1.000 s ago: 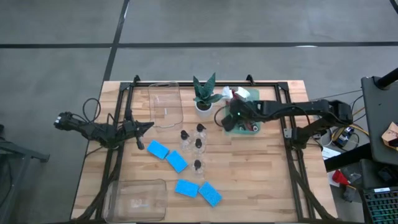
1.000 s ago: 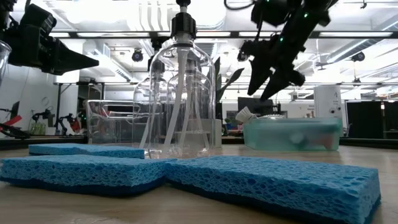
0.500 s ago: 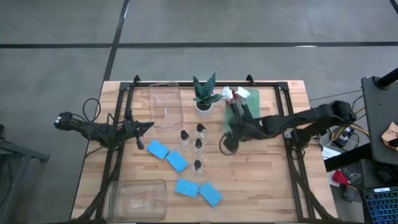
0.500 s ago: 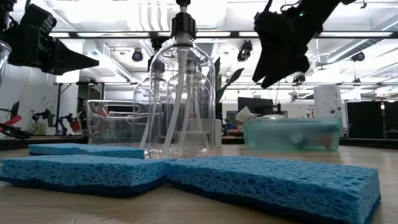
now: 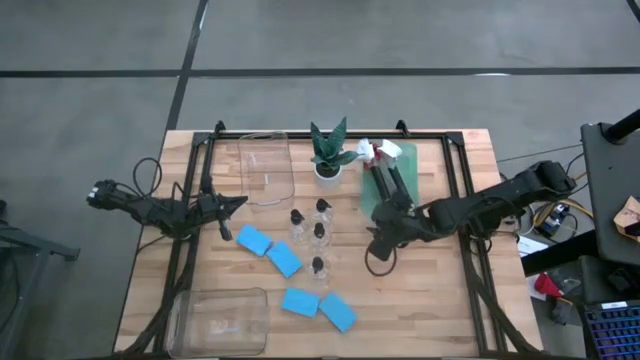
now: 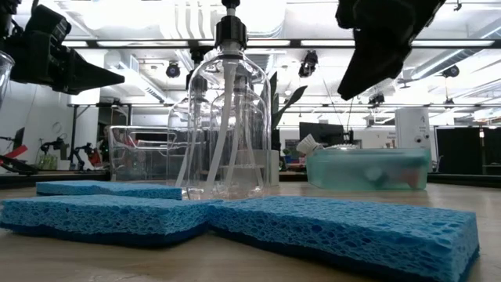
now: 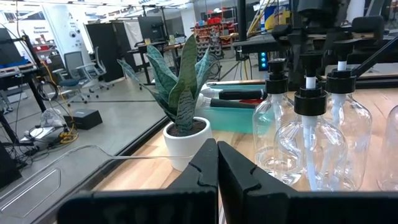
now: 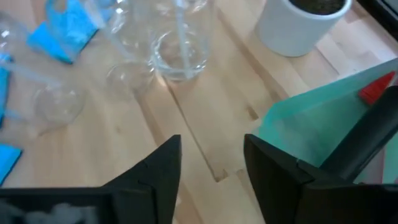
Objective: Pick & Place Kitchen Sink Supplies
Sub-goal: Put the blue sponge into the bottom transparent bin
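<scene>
Bottles: small clear black-capped bottles (image 5: 317,230) cluster mid-table; choose one.
Right gripper: right gripper (image 8: 209,163) is parted, empty; you should straddle the cap.
Left gripper: left gripper (image 7: 217,163) waits closed, empty, far left.

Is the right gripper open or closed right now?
Open. In the right wrist view the right gripper has bare wood showing between its two dark fingers, nothing held, above the table beside the green tray.

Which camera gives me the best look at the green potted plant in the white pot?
The left wrist view: the green potted plant in the white pot stands close and whole, leaves and pot both clear. The high view shows it small from above. The right wrist view catches only its pot. The low view shows just a dark leaf behind the bottles.
</scene>
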Tool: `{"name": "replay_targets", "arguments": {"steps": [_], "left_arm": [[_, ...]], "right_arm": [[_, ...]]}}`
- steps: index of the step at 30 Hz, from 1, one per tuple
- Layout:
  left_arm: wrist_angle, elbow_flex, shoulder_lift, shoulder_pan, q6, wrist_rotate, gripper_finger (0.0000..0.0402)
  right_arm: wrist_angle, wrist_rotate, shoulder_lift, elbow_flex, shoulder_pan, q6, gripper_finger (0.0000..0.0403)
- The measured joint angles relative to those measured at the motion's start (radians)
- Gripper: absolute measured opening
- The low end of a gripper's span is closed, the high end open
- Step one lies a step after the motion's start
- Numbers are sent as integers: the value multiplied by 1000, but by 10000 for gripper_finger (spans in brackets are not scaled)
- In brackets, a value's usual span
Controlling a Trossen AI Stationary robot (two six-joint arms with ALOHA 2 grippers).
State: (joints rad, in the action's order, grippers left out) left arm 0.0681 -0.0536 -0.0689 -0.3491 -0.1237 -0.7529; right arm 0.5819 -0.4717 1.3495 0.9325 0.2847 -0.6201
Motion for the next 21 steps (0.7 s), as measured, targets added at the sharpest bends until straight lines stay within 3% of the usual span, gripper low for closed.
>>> {"name": "replay_targets", "arguments": {"steps": [9, 17, 21], "left_arm": [[0, 0, 0, 0, 0, 0, 0], [-3, 0, 0, 0, 0, 0, 0], [-15, 2, 0, 0, 120, 3, 0]], "right_arm": [[-9, -48, 1, -1, 46, 45, 23], [-24, -82, 1, -1, 45, 107, 9], [-72, -107, 2, -2, 42, 184, 8]]}}
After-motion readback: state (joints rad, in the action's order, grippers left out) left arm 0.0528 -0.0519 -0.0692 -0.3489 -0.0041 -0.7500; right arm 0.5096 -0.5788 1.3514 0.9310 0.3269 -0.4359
